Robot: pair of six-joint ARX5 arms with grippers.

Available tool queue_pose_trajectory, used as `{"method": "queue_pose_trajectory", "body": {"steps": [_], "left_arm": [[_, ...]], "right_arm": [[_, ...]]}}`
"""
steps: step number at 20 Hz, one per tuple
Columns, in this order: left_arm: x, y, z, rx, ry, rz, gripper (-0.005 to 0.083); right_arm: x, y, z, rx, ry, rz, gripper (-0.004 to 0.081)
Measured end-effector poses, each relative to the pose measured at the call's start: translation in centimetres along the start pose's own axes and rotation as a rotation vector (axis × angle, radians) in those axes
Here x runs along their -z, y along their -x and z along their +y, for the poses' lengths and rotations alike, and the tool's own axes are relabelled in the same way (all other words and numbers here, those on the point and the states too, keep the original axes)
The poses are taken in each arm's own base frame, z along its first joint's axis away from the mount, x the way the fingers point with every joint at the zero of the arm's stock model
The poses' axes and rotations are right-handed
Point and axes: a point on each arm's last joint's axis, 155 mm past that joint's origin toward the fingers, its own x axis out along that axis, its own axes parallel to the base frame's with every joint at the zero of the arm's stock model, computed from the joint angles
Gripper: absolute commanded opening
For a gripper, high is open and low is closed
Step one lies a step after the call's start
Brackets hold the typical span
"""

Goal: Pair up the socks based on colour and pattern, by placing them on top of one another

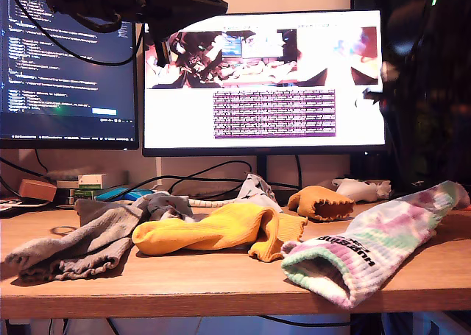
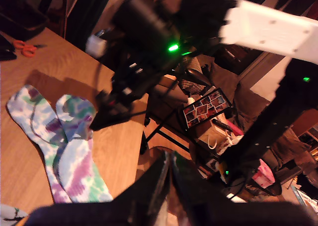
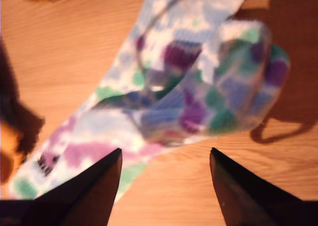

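Open pincer: my second pincer is hanging over the table with its two dark fingers spread wide apart, gripping nothing and touching nothing.
Beneath it: the blotched fuzzy socks are lying right under the gap, one resting partly across the other on the wood.
Clenched pincer: my first pincer is showing its fingers pressed together with only a thin seam between them; nothing is caught there, and it is hanging well apart from every sock.
Pair from the first wrist view: the two blotched socks are lying side by side, overlapping along their length, near the table's edge, while the other arm, a green light glowing on it, is hanging above them.
Pair in the exterior view: they are lying at the table's front on the exterior view's right, cuff facing the camera.
Yellow, near: a mustard-yellow sock is lying mid-table.
Yellow, far: a second mustard-yellow sock is sitting further back, apart from the first and just beside a whitish sock.
Grey: the grey ribbed socks are lying heaped on the exterior view's left, touching the near yellow one.
Printed: a pale grey-blue sock is poking up behind the near yellow one.
Stray tool: orange-handled scissors are lying on the table, well away from the pair.
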Motion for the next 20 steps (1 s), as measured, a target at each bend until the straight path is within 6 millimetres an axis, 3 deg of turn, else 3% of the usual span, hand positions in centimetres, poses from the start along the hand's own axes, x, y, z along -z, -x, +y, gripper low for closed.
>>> {"method": "queue_pose_trajectory", "body": {"steps": [2, 4, 5, 8, 9, 13, 17, 20], "left_arm": [[0.0, 0.0, 0.0, 0.0, 0.001, 0.0, 0.0005], [0.0, 0.0, 0.0, 0.0, 0.003, 0.001, 0.0005], [0.0, 0.0, 0.0, 0.0, 0.003, 0.001, 0.0005], [0.0, 0.0, 0.0, 0.0, 0.004, 0.001, 0.0005], [0.1, 0.0, 0.0, 0.0, 0.005, 0.001, 0.0005], [0.1, 0.0, 0.0, 0.0, 0.009, 0.002, 0.0005], [0.2, 0.0, 0.0, 0.0, 0.014, 0.004, 0.0005], [0.2, 0.0, 0.0, 0.0, 0.014, 0.004, 0.0005]], "right_arm": [[0.0, -2.0, -0.5, 0.016, -0.019, 0.042, 0.0504], [-0.2, -3.6, -0.8, 0.024, -0.046, 0.059, 0.0444], [-0.5, -3.7, -0.9, 0.024, -0.059, 0.047, 0.0373], [-2.2, -3.7, -0.6, 0.009, -0.079, -0.019, 0.0047], [-2.5, -3.7, -0.5, 0.006, -0.087, -0.032, -0.0017], [-2.8, -3.6, 0.0, -0.021, -0.085, -0.04, -0.0013], [-1.8, -3.4, 1.2, -0.06, -0.061, -0.007, -0.0013], [-2.1, -1.1, 1.9, -0.078, -0.033, -0.059, -0.0013]]}}
